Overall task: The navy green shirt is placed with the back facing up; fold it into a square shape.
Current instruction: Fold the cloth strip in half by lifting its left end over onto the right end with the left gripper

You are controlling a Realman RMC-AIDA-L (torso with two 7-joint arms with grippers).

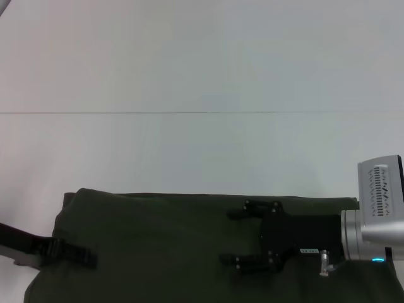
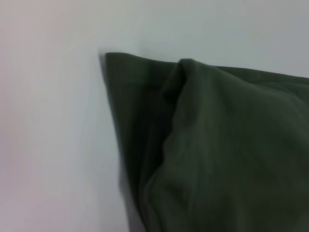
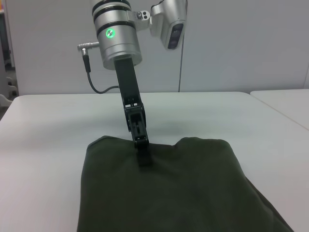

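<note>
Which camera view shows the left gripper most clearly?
The right wrist view: there the left gripper hangs from its arm, tip down on the navy green shirt. The head view shows only its dark fingers at the shirt's edge; the left wrist view shows none.

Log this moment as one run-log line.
navy green shirt: partly folded on table | left gripper: at shirt's left edge | right gripper: open over shirt

White table (image 1: 189,151) with a thin seam (image 1: 139,113)

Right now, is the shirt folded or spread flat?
Folded at least partly: the shirt shows layers doubled over at its edge, left gripper touching it.
</note>
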